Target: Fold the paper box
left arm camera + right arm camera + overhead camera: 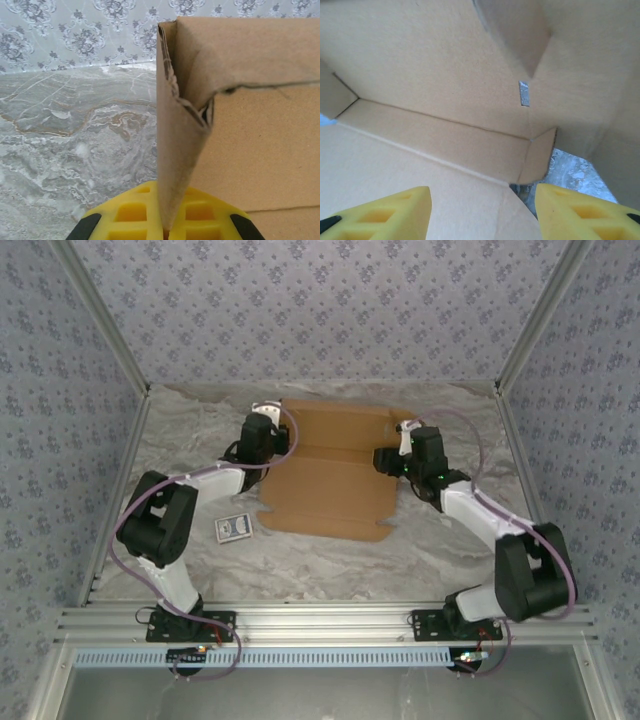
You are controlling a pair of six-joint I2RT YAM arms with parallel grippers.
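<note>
**Paper box** (325,490): lies on the counter (330,570), towards its far side, and is largely a flat sheet. The far panel appears raised along its crease. A side flap (172,150) stands upright at the box's far left corner.

**Left jaws:** closed tight on that flap's edge.

**Right jaws:** at the box's right edge, facing its interior, parted with nothing between them.

**Card packet** (234,528): on the counter just off the box's near left corner.

**Assessment:** early stage. One rear corner is being formed. The near panel, the remaining side walls and the remaining tabs are judged not yet folded.
</note>
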